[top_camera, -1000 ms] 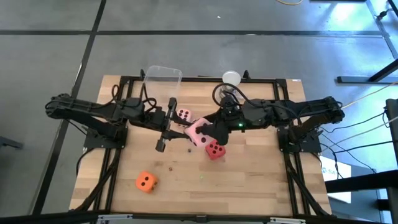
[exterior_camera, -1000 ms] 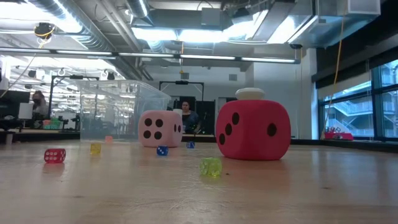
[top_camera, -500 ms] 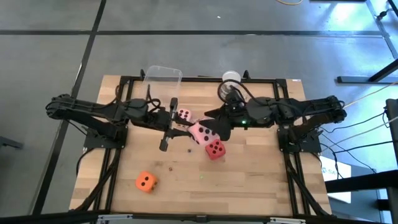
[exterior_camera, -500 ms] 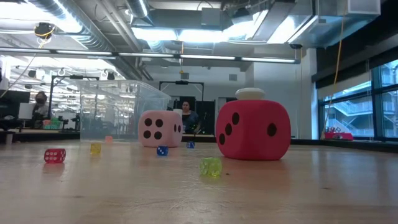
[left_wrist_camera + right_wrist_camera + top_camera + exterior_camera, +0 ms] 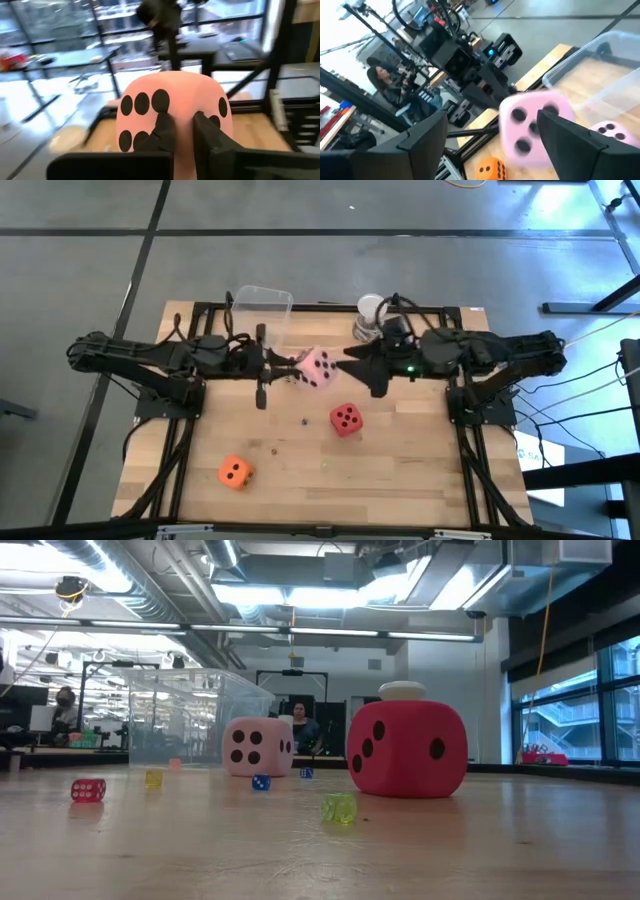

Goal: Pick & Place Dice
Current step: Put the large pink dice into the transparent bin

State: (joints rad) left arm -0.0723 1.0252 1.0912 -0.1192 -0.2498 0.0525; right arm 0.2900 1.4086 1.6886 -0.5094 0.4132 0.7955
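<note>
High view: left gripper sits just left of table centre, fingers pinched narrow into the soft side of a pale pink die, which it holds clear of the wood. In the left wrist view the two dark fingertips press close together into the die's face, pips showing either side.

Right gripper is at 3 o'clock of the held die, close but apart from it, jaws spread wide and holding nothing. In the right wrist view its two fingers frame the same die without contact.

Second pale pink die shows in the right wrist view beside the clear plastic bin; in the low view it rests on the table in front of the bin.

Red die lies on the table at 5 o'clock of the held die, well apart. Orange die lies toward 7 o'clock, near the front left of the table.

White round-topped object stands at the far edge, at roughly 1 o'clock of the held die.

Low view: small coloured dice scattered on the wood, among them a small red die and a small yellow-green die. A person sits in the room beyond.
</note>
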